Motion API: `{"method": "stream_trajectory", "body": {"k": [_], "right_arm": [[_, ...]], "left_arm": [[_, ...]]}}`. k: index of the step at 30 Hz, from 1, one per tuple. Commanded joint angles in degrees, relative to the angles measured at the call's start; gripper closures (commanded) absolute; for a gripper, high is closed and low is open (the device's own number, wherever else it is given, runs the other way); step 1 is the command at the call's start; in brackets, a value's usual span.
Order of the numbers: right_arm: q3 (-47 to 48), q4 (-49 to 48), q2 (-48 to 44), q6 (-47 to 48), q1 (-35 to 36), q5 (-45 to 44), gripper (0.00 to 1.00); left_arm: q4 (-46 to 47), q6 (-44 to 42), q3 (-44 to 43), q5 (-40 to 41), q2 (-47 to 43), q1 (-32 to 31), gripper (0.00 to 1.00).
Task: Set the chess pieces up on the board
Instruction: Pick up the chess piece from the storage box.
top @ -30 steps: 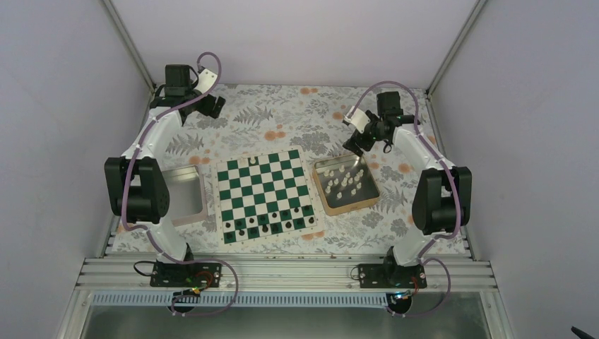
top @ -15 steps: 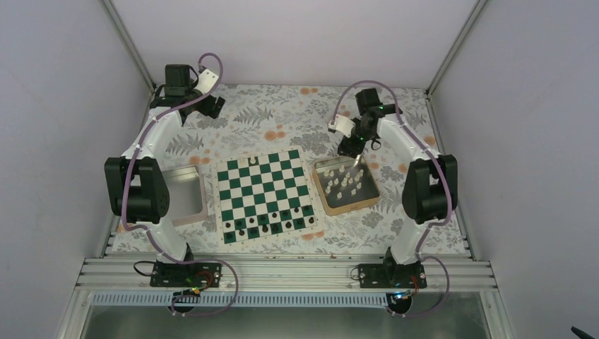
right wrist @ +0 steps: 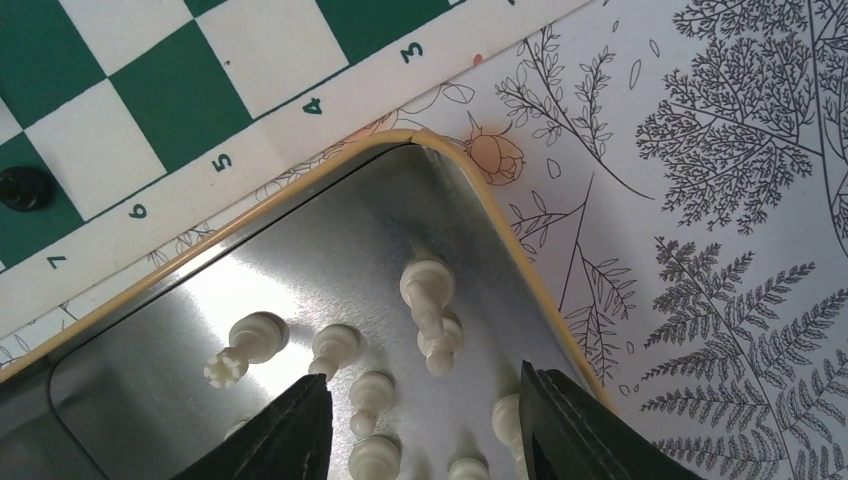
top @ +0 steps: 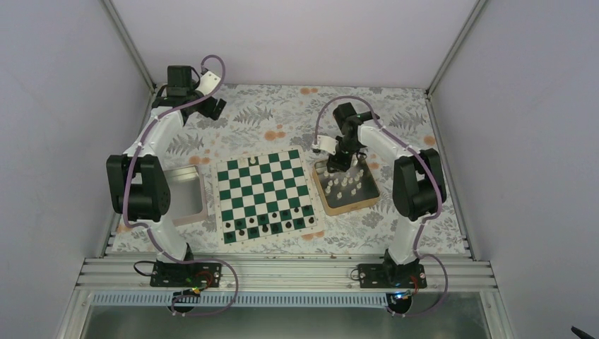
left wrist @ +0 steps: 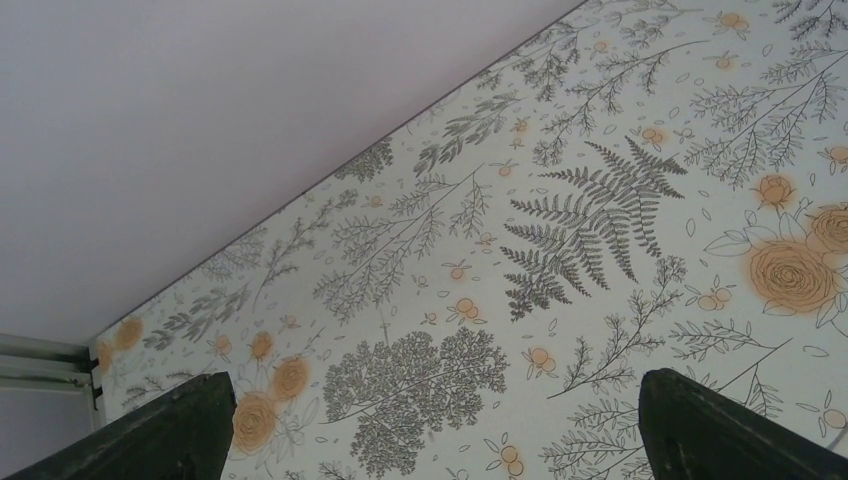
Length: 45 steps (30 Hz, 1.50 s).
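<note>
The green and white board (top: 263,185) lies mid-table, and its numbered edge (right wrist: 250,140) shows in the right wrist view. Several cream chess pieces (top: 346,183) stand and lie in the tan tin (top: 370,200) to its right. My right gripper (top: 337,162) hangs over the tin's far-left corner. Seen from the wrist, the right gripper (right wrist: 425,405) is open at a middling width and holds nothing, with cream pieces (right wrist: 430,300) on the tin floor below and between its fingers (right wrist: 290,430). My left gripper (top: 214,106) stands wide open at the far left, and from its wrist view the left gripper (left wrist: 440,440) has only floral cloth under it.
Dark pieces (top: 272,224) fill the board's near rows; one dark piece (right wrist: 22,187) shows by the board's edge. A grey square tray (top: 200,194) lies left of the board. The tin's rim (right wrist: 400,140) curves just ahead of the right fingers. Walls enclose the table.
The right arm has moved nearer and down from just beyond the tin's far edge to its far-left corner, and its jaws have narrowed. The left arm has not moved.
</note>
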<state>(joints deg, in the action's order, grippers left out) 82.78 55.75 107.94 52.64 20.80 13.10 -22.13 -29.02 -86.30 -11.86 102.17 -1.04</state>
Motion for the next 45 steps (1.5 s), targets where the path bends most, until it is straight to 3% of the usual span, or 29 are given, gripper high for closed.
{"method": "stream_trajectory", "body": {"k": [1,26,45], "right_arm": [[-1.25,0.48,0.35,1.14,0.92,0.13,0.51],[0.27,-5.47,5.69,2.64,3.33,-5.13,0.65],[0.53,-6.09,4.95,2.05,3.87,-4.75,0.91]], "left_arm": [[-0.27,-0.69,-0.8,-0.19,0.98,-0.19,0.0],[0.92,-1.45,0.88,0.59,1.03,-0.18,0.0],[0.87,-2.33,1.84,-0.57,1.31,-0.17,0.0]]}}
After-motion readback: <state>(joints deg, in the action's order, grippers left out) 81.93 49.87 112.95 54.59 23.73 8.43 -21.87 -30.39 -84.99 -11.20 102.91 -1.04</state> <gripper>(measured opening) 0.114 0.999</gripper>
